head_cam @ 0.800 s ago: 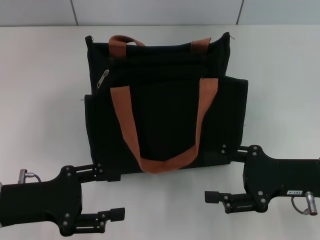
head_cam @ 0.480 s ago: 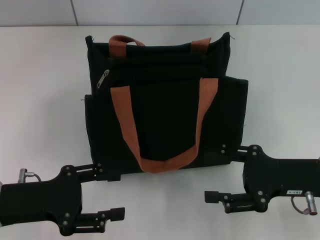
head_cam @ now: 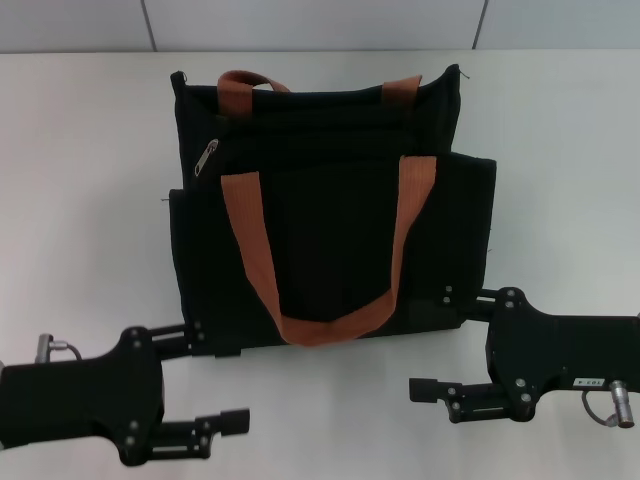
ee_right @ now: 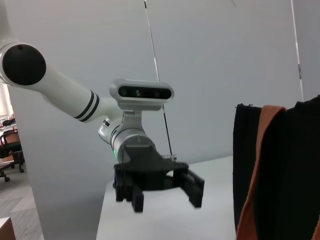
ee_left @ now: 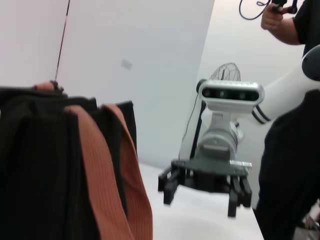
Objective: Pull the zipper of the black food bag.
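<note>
The black food bag (head_cam: pixel 330 230) stands upright on the white table (head_cam: pixel 90 200), its orange-brown handles (head_cam: pixel 250 250) draped over the front. The silver zipper (head_cam: pixel 206 157) sits at the bag's upper left, on a zip line running across the top. My left gripper (head_cam: pixel 226 382) is open at the bag's near left corner, its upper finger beside the bag's bottom edge. My right gripper (head_cam: pixel 437 345) is open at the near right corner. Neither holds anything. The left wrist view shows the bag (ee_left: pixel 35 165) and the right gripper (ee_left: pixel 200 202). The right wrist view shows the left gripper (ee_right: pixel 167 202).
A grey wall (head_cam: pixel 320 25) runs along the table's far edge. Bare table surface lies to the left and right of the bag. A person (ee_left: pixel 295 30) stands behind the robot in the left wrist view, near a fan (ee_left: pixel 225 72).
My left gripper has shifted very slightly. The right gripper and the bag have not moved.
</note>
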`<act>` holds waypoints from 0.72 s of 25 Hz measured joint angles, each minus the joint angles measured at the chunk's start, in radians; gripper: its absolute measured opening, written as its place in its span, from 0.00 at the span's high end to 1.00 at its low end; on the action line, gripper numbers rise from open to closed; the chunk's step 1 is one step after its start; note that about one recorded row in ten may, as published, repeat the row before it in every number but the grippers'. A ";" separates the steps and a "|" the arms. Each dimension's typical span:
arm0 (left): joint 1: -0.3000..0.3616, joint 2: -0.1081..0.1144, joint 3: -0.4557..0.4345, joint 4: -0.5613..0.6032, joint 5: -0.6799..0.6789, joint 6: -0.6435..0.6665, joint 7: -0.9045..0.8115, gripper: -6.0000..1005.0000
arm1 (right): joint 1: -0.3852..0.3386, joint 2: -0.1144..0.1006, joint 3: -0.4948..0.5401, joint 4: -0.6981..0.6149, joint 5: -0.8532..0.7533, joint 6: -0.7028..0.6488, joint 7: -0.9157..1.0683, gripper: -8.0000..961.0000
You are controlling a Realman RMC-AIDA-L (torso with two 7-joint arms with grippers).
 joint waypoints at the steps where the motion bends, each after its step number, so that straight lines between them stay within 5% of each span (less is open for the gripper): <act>1: -0.002 -0.003 -0.013 0.000 -0.001 0.007 0.000 0.26 | 0.000 0.000 0.001 0.000 0.000 0.000 0.000 0.19; 11: -0.055 -0.066 -0.303 -0.010 -0.032 0.138 0.052 0.26 | -0.002 0.001 0.004 0.002 0.000 0.001 0.003 0.19; 18: -0.058 -0.050 -0.365 -0.020 -0.195 0.078 0.012 0.26 | -0.009 0.002 0.004 0.002 0.000 0.000 0.006 0.19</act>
